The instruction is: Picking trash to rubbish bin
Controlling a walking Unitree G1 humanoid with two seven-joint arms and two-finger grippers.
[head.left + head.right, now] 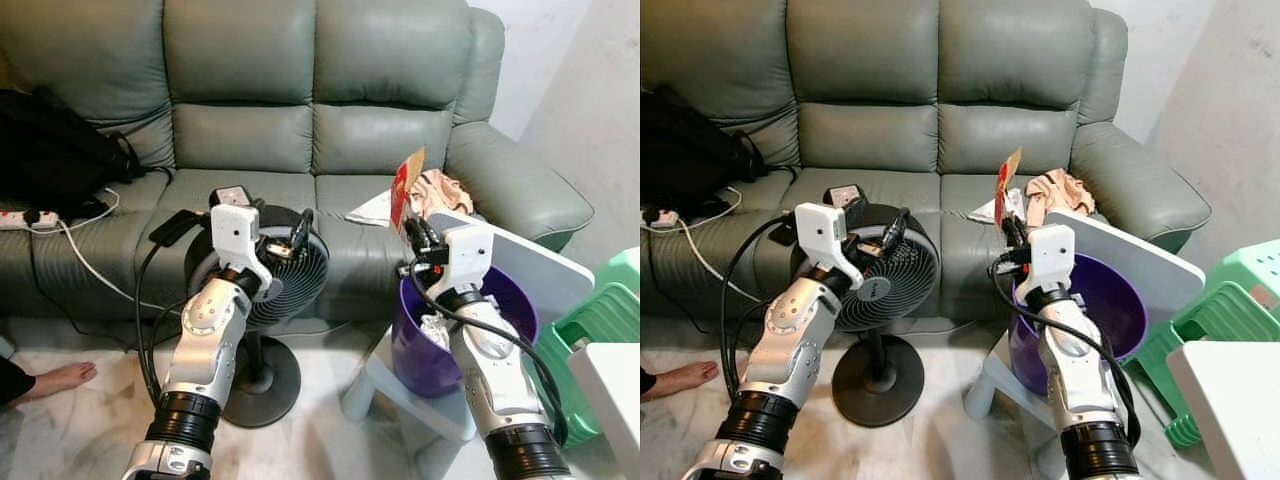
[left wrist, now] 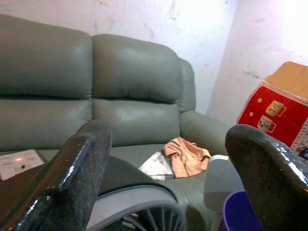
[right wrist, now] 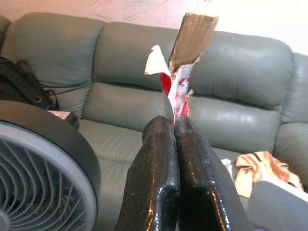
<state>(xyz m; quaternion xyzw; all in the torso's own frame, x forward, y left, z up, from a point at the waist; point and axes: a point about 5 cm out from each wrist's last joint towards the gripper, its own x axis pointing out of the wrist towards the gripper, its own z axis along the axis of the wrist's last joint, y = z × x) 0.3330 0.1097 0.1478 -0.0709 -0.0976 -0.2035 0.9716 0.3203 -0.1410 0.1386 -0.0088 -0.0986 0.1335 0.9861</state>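
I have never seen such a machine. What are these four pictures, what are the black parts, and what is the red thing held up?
This is a walking robot with two silver arms. Two pictures come from cameras in its head, looking down at its arms; the other two come from a camera on each wrist, looking along the black fingers.

The right gripper is shut on a torn piece of red packaging and holds it up above a purple bin, which stands on a small stool. The left gripper is open and holds nothing; it is raised in front of a black fan standing on the floor.

Behind is a green sofa. On it lie a crumpled cloth, some paper, a black bag and a power strip with cables.
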